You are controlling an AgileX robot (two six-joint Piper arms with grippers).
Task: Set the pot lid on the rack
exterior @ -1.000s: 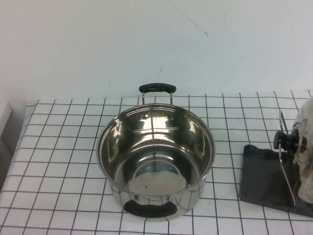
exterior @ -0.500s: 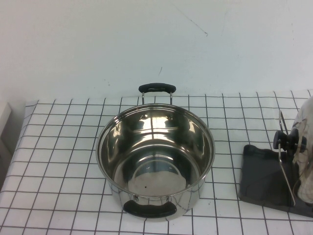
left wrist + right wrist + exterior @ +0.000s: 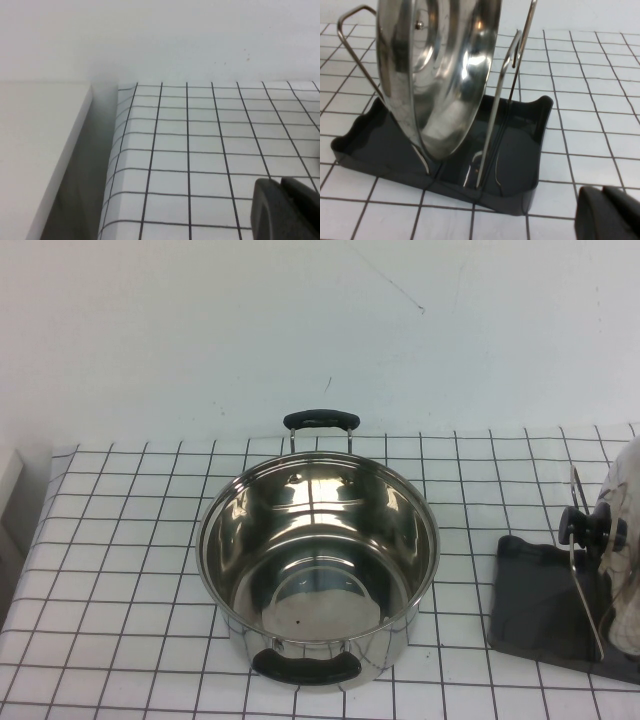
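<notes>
The right wrist view shows the pot lid (image 3: 437, 75) standing upright in the rack (image 3: 520, 150) just ahead of the closed, empty right gripper (image 3: 610, 212), while the left gripper (image 3: 285, 207), closed and empty too, sees checked cloth (image 3: 200, 145).

You have the pot lid (image 3: 440, 75) standing on edge in the rack (image 3: 520, 145), its shiny concave underside showing in the right wrist view and its black knob (image 3: 583, 525) pointing left in the high view. Its lower rim sits down in the dark grey tray, held between the upright wire loops (image 3: 507, 90). The rack rests on the checked cloth at the table's right edge.

The right gripper (image 3: 610, 212) is just beside the rack; the left gripper (image 3: 285, 207) is near the front left, outside the high view.
</notes>
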